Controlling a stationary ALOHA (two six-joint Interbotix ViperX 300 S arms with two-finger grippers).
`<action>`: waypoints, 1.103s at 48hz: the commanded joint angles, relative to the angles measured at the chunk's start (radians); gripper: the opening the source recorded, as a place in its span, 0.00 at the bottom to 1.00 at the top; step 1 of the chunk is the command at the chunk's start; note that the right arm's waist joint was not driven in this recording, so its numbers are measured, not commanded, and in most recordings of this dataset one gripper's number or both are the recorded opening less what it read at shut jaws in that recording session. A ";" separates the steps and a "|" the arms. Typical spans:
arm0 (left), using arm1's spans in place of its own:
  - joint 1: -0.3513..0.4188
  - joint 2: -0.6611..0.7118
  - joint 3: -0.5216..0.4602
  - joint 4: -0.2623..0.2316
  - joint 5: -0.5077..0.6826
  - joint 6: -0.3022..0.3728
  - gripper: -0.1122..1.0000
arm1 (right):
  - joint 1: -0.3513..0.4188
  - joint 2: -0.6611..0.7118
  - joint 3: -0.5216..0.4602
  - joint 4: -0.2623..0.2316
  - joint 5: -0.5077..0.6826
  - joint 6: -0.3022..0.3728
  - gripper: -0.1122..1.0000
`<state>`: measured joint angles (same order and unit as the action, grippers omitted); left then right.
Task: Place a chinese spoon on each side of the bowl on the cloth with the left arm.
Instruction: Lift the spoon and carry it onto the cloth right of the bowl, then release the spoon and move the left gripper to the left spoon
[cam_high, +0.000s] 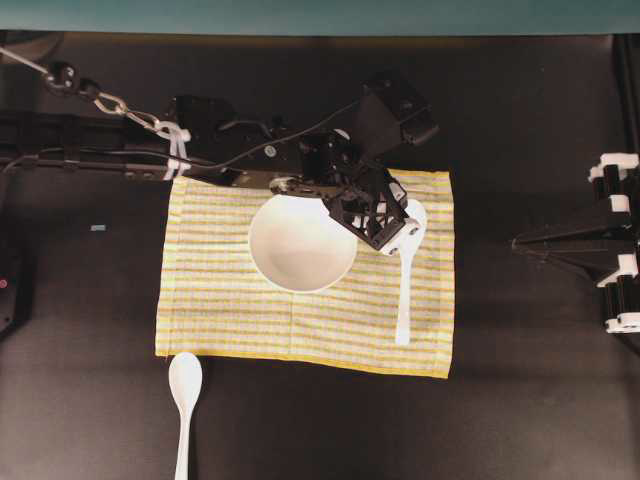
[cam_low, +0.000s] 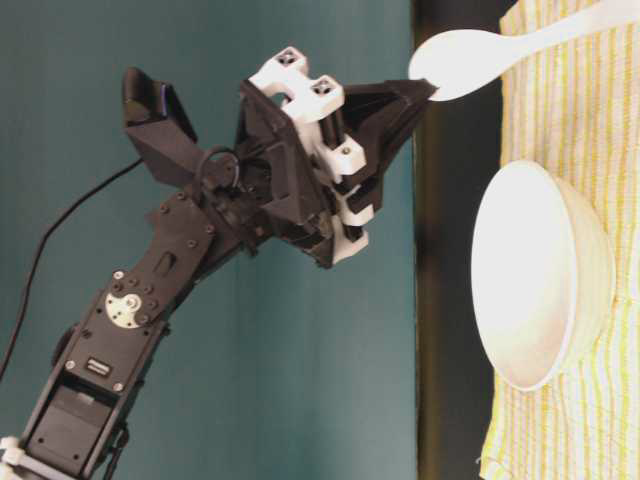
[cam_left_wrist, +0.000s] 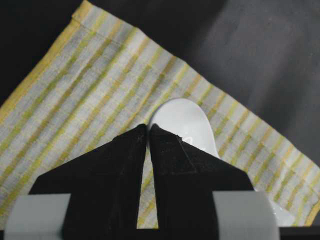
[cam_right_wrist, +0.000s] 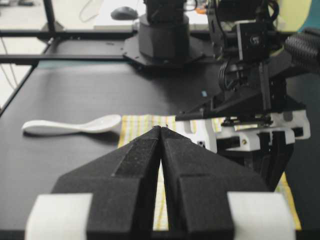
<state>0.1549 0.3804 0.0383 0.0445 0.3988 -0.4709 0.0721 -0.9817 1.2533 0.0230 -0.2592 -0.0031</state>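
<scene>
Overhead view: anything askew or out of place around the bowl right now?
One chinese spoon lies off the cloth, on the bare table near its lower-left corner. The other spoon sits raised at its scoop end, pinched by the left tool.

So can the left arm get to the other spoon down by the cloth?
Probably yes, later: that spoon lies alone on bare table. But the left gripper is shut on a spoon now.
</scene>
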 joint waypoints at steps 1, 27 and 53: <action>0.000 0.002 -0.017 0.003 -0.018 0.003 0.15 | 0.000 0.008 -0.006 0.002 -0.009 0.006 0.10; 0.005 0.032 -0.011 0.003 -0.049 0.038 0.50 | 0.000 0.008 -0.003 0.002 -0.009 0.005 0.10; -0.097 -0.242 0.224 0.003 -0.083 0.021 0.81 | 0.000 0.005 -0.002 0.002 -0.005 0.009 0.10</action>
<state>0.1043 0.2715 0.1749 0.0445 0.3451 -0.4433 0.0721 -0.9817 1.2579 0.0230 -0.2577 -0.0015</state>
